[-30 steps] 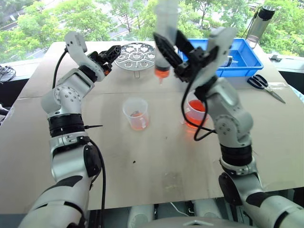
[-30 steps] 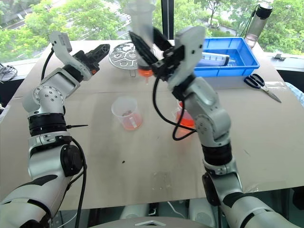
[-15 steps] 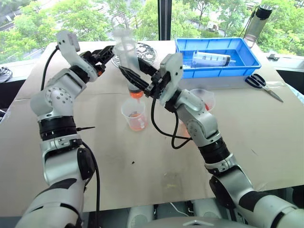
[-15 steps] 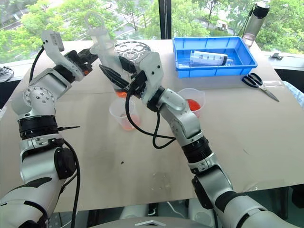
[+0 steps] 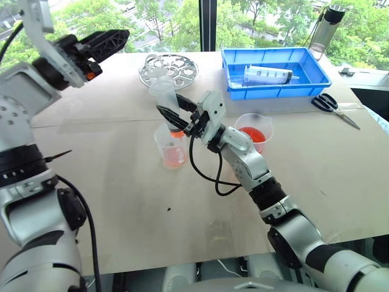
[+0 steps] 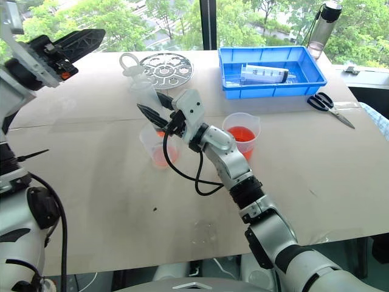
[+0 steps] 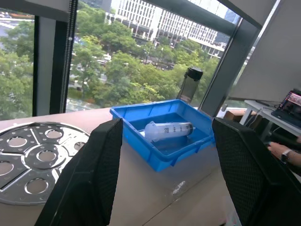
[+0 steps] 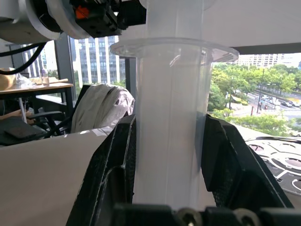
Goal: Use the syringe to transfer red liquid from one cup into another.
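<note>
Left eye view: right arm point(image 5: 243, 159) reaches left, fingers point(image 5: 165, 114) clamping syringe point(image 5: 164, 97).

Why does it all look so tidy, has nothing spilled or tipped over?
Nothing stands out. Both the smaller cup and the handled beaker stand upright, with no red puddle visible on the table. The right pincer holds the syringe tip-down over the smaller cup.

No legible text, labels or numbers anywhere
</note>
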